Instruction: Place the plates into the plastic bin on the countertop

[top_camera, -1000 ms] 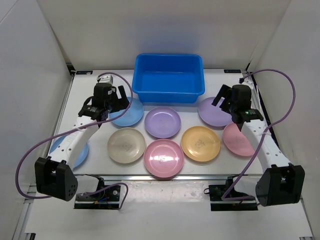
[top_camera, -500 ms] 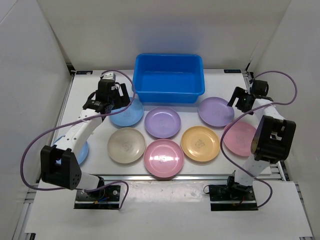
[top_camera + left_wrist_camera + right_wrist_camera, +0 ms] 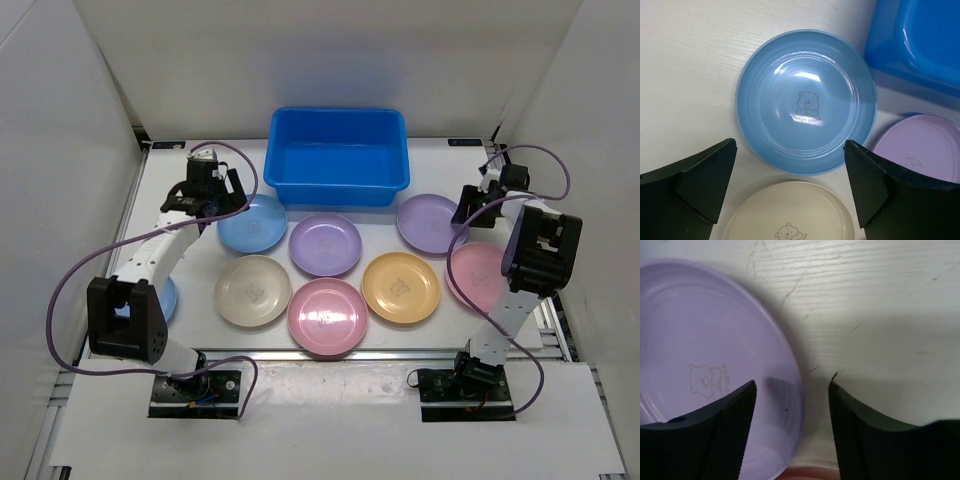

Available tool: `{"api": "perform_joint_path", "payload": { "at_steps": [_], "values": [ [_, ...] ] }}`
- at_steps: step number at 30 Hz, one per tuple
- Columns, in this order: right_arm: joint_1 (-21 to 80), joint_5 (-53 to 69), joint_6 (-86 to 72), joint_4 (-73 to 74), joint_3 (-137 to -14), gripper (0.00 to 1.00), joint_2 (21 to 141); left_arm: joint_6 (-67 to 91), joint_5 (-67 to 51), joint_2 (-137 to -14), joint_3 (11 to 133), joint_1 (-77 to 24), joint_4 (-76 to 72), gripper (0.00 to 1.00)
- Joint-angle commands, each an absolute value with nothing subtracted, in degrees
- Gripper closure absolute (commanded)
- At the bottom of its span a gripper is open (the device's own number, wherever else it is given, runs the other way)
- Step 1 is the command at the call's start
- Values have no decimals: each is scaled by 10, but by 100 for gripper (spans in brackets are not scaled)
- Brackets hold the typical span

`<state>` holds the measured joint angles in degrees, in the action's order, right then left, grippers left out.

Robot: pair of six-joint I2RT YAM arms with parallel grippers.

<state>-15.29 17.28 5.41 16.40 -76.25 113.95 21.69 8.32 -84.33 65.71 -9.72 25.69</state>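
The blue plastic bin [image 3: 338,155] stands empty at the back centre of the white countertop [image 3: 190,250]. Several plates lie in front of it: light blue [image 3: 252,224], purple [image 3: 325,244], purple [image 3: 428,222], beige [image 3: 253,290], pink [image 3: 328,316], orange-yellow [image 3: 401,287] and pink [image 3: 478,278]. My left gripper [image 3: 215,200] is open and empty above the left edge of the light blue plate [image 3: 806,102]. My right gripper [image 3: 474,205] is open and low, its jaws astride the right edge of the purple plate [image 3: 705,370].
Another light blue plate [image 3: 163,300] lies at the left, partly under my left arm. White walls enclose the countertop on three sides. The bin's corner [image 3: 920,40] shows at the top right of the left wrist view. The right arm's cable loops over the pink plate at the right.
My right arm has folded back toward the right edge and its gripper has dropped to the purple plate's right rim. My left gripper has shifted slightly left and back beside the light blue plate.
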Motion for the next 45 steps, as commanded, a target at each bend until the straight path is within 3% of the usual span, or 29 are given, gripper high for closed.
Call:
{"api": "perform_joint_path", "payload": {
  "at_steps": [1, 5, 7, 8, 14, 24, 30, 38, 45],
  "values": [
    [-149, 206, 79, 151, -752, 40, 1144, 219, 70, -847, 671, -89, 257, 1],
    [-146, 204, 83, 149, -752, 61, 1150, 221, 70, -854, 673, -87, 257, 1],
    [-142, 196, 78, 151, -754, 83, 1150, 221, 69, -854, 671, -86, 257, 1],
    [-142, 183, 72, 151, -757, 100, 1151, 221, 70, -854, 671, -85, 258, 1],
    [-144, 144, 45, 148, -761, 100, 1108, 225, 80, -843, 664, -84, 258, 1],
    [-160, 4, -60, 186, -866, 100, 937, 237, 93, -838, 665, -84, 257, 1],
    [-124, 5, -107, 154, -896, 100, 886, 249, 110, -842, 664, -81, 258, 1],
    [38, -70, -217, 127, -1028, 100, 1011, 269, 105, -847, 669, -76, 257, 1],
    [141, -195, -292, 155, -1207, 100, 1237, 281, 120, -858, 654, -73, 256, 1]
  ]
}}
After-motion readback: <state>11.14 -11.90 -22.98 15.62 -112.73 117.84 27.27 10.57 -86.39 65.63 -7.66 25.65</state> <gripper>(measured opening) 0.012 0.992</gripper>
